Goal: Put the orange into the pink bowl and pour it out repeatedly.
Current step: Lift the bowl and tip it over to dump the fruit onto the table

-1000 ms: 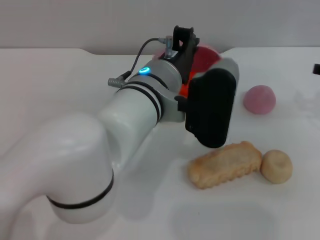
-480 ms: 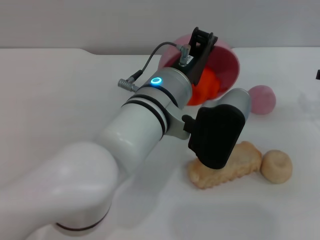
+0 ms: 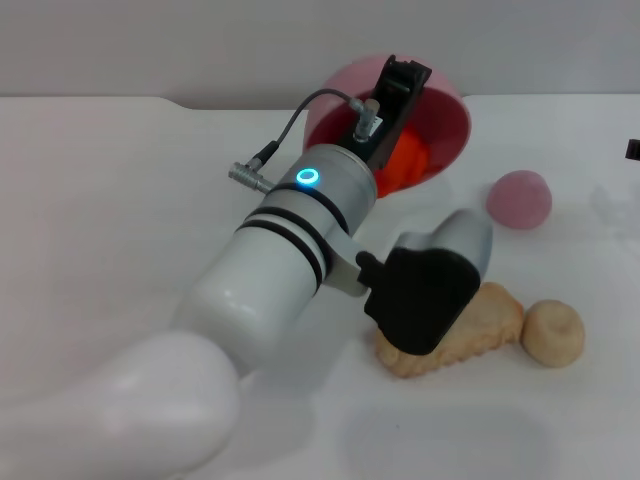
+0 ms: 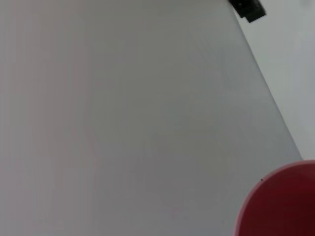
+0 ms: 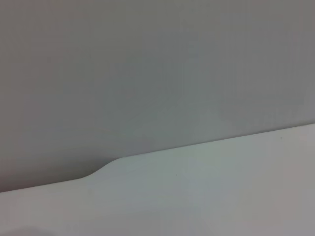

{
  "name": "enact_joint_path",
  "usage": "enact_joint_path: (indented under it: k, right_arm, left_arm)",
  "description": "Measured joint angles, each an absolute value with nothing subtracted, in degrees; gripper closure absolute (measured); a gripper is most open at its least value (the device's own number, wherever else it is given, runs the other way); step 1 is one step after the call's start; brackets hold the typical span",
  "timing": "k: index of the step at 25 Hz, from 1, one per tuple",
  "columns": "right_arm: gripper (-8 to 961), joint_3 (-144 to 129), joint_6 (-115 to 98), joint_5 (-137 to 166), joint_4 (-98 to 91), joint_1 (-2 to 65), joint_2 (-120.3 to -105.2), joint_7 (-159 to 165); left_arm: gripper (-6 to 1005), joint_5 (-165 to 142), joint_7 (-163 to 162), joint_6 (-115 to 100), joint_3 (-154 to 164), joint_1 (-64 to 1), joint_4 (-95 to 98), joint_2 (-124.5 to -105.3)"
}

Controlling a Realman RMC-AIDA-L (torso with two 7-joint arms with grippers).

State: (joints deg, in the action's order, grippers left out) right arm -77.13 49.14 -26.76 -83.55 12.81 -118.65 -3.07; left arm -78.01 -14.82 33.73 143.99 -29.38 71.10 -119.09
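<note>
The pink bowl [image 3: 447,120] hangs tipped above the far middle of the table, its opening turned toward me. The orange [image 3: 410,166] lies inside it against the lower wall. My left gripper [image 3: 398,95] is shut on the bowl's near rim, with one black finger [image 3: 405,74] showing inside the bowl and the other hidden behind it. In the left wrist view only a curved piece of the bowl [image 4: 285,206] appears against a grey wall. A small black part at the far right edge [image 3: 634,150] seems to be my right gripper, parked.
A pink-mauve ball [image 3: 519,198] lies right of the bowl. Nearer me are a beige biscuit-shaped toy [image 3: 480,322], partly covered by my left wrist's black housing [image 3: 418,300], and a beige ball [image 3: 553,332]. The white table [image 3: 120,180] stretches away to the left.
My left wrist has rolled and the bowl has risen and tipped, so its inside and the orange show more. The black wrist housing has swung down over the biscuit toy.
</note>
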Motion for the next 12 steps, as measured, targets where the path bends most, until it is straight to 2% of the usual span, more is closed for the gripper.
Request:
enact_joint_path:
  k: [12]
  right_arm:
    - [418, -77.3, 49.8, -26.8, -83.5, 13.3, -118.65, -3.2]
  left_arm:
    - [957, -91.5, -15.2, 38.1, 147.0, -28.0, 68.1, -119.09]
